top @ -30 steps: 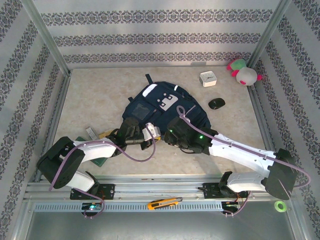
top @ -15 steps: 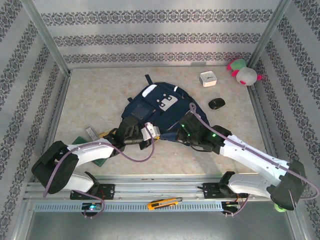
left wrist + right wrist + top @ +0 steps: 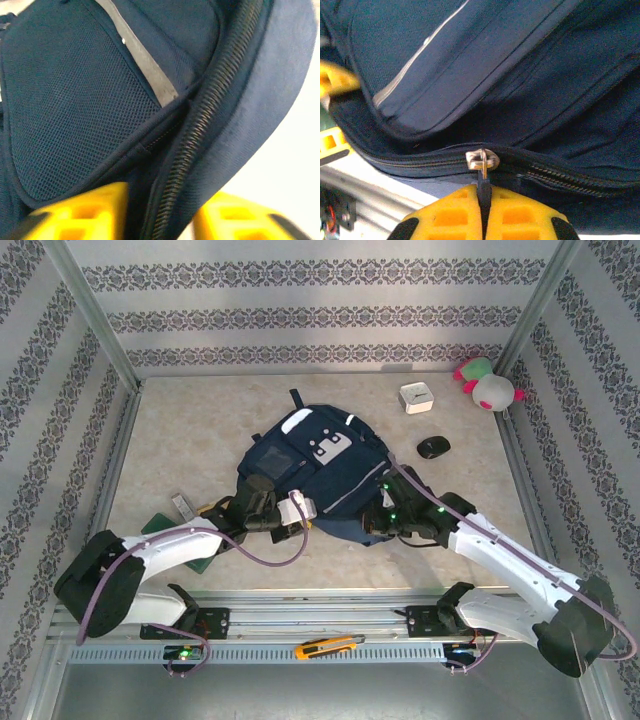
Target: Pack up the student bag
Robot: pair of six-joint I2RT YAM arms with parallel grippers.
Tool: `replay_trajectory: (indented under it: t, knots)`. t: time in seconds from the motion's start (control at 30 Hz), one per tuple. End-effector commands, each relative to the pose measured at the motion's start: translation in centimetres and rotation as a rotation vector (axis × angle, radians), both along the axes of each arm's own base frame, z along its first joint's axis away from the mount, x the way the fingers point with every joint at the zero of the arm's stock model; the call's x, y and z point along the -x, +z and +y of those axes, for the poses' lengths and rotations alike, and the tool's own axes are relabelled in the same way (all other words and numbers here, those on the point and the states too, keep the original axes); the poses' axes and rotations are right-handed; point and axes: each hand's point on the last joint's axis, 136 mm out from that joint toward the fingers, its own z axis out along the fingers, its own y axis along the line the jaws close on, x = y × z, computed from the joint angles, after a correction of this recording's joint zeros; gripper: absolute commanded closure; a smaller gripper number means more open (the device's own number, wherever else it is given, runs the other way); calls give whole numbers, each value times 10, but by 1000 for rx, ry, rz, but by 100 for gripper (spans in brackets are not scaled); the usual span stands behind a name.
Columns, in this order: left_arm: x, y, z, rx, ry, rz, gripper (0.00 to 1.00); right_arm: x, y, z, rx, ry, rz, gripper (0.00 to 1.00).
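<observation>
1. At table centre, the student bag lies flat with its front pockets up and its near edge between the 2 grippers.
2. Left gripper: the yellow fingers stand apart, astride the bag's zipper edge. The view is blurred, so whether the pads touch the fabric is unclear.
3. Right gripper: the fingers are pressed together on the dark tab of the zipper pull, whose slider sits on the near seam.
4. Top view: the left gripper is at the bag's near-left edge and the right gripper at its near-right edge.
5. Beyond the bag to the right, all apart from it: black mouse, white box, plush toy.
</observation>
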Motion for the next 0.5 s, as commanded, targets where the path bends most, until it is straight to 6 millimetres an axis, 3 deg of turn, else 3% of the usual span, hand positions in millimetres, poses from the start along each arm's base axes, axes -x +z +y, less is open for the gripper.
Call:
replay_trajectory:
  t: [0.0,0.1,0.2,0.47]
  knots:
    - [15,39,-17,83,-87,28,36,18,-4,15,-59,140,21,100]
    - [38,47,-38,99,-166,40,31,21,-12,14,-58,164,23,100]
    - [55,42,-55,85,-226,47,28,24,-16,16,-66,197,33,100]
    - [47,14,-88,83,-246,66,29,27,-20,14,-65,229,59,100]
